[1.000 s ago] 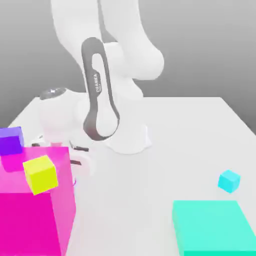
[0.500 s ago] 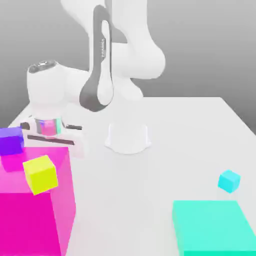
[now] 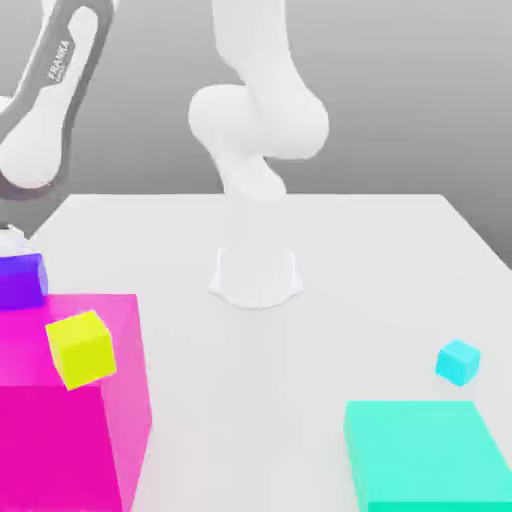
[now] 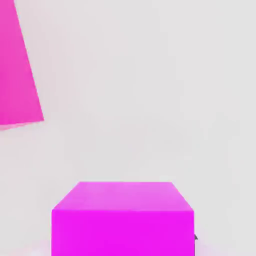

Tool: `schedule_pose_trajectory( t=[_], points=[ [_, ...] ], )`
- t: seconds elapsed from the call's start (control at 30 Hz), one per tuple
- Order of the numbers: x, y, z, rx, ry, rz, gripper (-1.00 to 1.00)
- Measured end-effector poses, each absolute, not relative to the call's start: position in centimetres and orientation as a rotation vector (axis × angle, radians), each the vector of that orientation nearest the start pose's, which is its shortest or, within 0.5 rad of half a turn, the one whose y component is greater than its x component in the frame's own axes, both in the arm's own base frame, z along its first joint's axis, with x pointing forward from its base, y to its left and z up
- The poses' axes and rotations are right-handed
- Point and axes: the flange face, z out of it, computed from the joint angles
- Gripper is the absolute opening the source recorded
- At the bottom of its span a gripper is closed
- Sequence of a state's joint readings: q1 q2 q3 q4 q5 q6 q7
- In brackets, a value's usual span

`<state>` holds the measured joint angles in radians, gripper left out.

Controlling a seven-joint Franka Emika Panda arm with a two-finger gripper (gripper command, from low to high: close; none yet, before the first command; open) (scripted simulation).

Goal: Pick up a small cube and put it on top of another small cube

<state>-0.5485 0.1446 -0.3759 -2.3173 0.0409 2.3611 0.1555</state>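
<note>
The small cube [image 4: 122,216], bright magenta, looms close in the hand view, sitting right where my fingers meet, so my gripper [image 4: 122,246] is shut on it. In the exterior view my arm [image 3: 45,100] leans far to the exterior view's left, and a sliver of the white hand [image 3: 10,238] sits at the frame's edge just above the purple small cube [image 3: 21,280]. That purple cube rests on top of the huge pink block [image 3: 60,430].
A yellow small cube [image 3: 80,348] floats against the pink block's top. A corner of the pink block [image 4: 15,65] also shows in the hand view. A cyan small cube [image 3: 459,361] and a large teal block [image 3: 430,455] lie at the exterior view's right. The robot base [image 3: 256,275] stands mid-table.
The arm has risen and swung to the exterior view's left. The hand went from low beside the pink block to the frame's left edge, above the purple cube.
</note>
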Motion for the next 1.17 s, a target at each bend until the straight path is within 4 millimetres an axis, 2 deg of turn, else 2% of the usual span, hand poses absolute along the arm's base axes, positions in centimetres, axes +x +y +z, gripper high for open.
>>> schedule_pose_trajectory(
  t=[0.2,0.27,0.43,0.57,0.73,0.9,0.97,1.03,1.07,1.17],
  points=[
    [35.1,-42.1,33.0,-2.454,1.922,0.195,-1.0],
    [36.9,-41.2,34.5,-2.401,1.986,0.197,-1.0],
    [41.7,-35.7,37.1,-2.326,2.077,0.164,-1.0],
    [44.8,-30.8,39.3,-2.265,2.149,0.131,-1.0],
    [47.6,-24.5,42.0,-2.181,2.243,0.084,-1.0],
    [49.2,-17.2,44.4,-2.107,2.323,0.011,-1.0],
    [49.4,-16.6,43.3,-2.07,2.356,0.004,-1.0],
    [49.4,-16.5,40.4,-2.059,2.367,0.003,-1.0],
    [49.4,-16.5,39.3,-2.057,2.368,0.003,1.0],
    [49.4,-16.5,39.3,-2.057,2.368,0.003,1.0]
  ],
)
